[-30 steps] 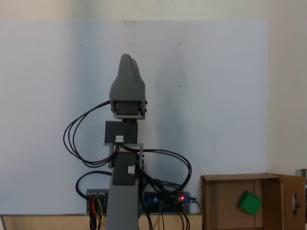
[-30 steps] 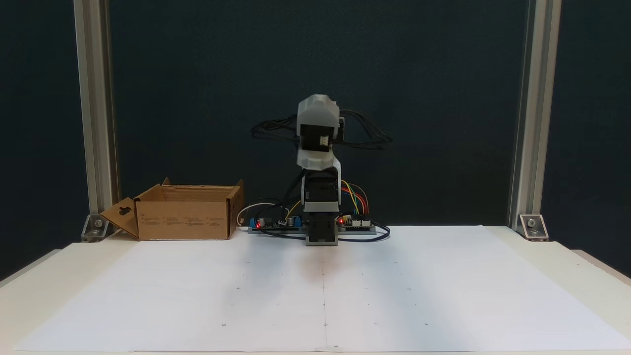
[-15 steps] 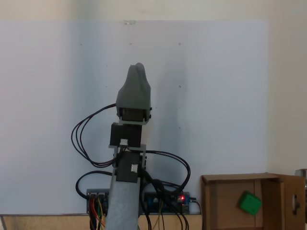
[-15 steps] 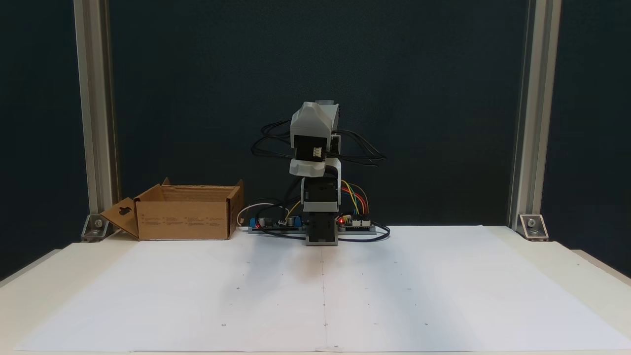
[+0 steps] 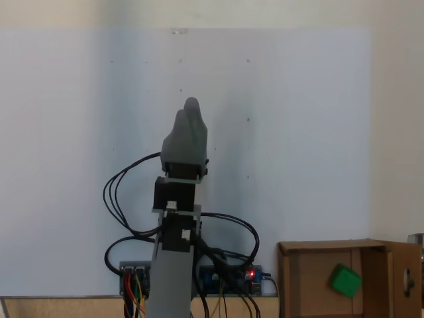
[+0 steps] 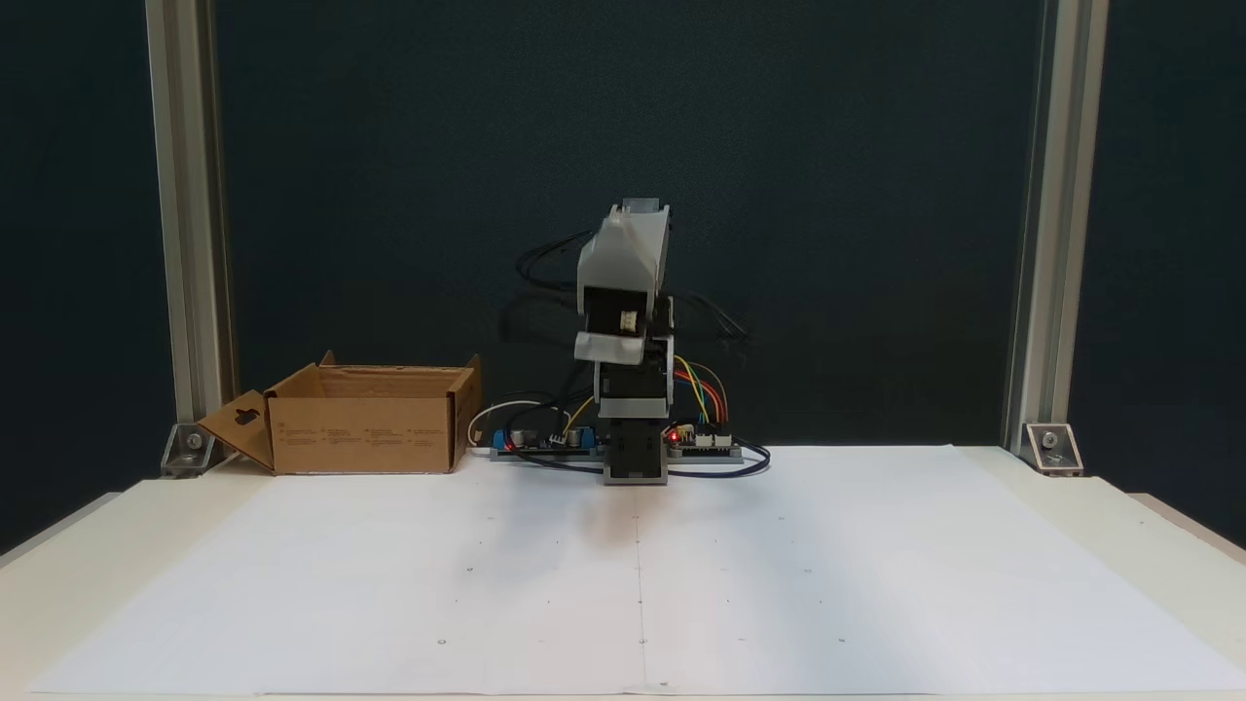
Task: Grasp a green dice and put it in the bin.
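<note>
The green dice (image 5: 345, 280) lies inside the bin (image 5: 329, 246), a brown cardboard box at the lower right of a fixed view. In another fixed view the bin (image 6: 365, 433) stands at the back left of the table, and its walls hide the dice. My gripper (image 5: 189, 110) hangs over the white sheet, well left of the bin, its grey jaws partly open with nothing between them. From the front, the gripper (image 6: 626, 261) sits folded above the arm's base, right of the bin.
The arm's base with its circuit boards (image 6: 545, 440) and looping black cables (image 5: 126, 199) stands at the back edge of the table. A white paper sheet (image 6: 633, 584) covers the table. Two aluminium posts (image 6: 190, 224) frame the back corners. The bin's flap with the round hole (image 6: 238, 424) sticks out to the left.
The arm has folded back toward its base and the gripper has sunk lower and tilted. The green dice has stayed where it lay in the bin.
</note>
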Available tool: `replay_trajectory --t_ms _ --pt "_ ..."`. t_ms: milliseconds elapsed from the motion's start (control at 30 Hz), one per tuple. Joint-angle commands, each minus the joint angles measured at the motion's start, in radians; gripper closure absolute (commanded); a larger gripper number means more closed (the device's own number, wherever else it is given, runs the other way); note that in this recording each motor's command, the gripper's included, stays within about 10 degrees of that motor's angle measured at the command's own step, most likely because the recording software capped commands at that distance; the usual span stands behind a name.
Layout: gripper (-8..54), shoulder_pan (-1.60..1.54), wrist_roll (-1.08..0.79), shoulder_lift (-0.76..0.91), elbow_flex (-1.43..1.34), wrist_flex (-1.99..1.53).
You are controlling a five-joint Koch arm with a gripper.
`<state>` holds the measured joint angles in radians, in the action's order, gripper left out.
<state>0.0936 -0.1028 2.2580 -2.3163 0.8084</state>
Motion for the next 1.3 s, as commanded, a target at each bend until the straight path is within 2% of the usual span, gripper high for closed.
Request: replay_trajectory --t_ms 0,467,1267 --pt "1.0 0.006 -0.04 0.107 0.021 0.137" --pt "0.9 0.003 -0.041 0.107 -0.069 0.344" --pt "0.8 0.008 -0.041 0.107 -0.161 0.48"
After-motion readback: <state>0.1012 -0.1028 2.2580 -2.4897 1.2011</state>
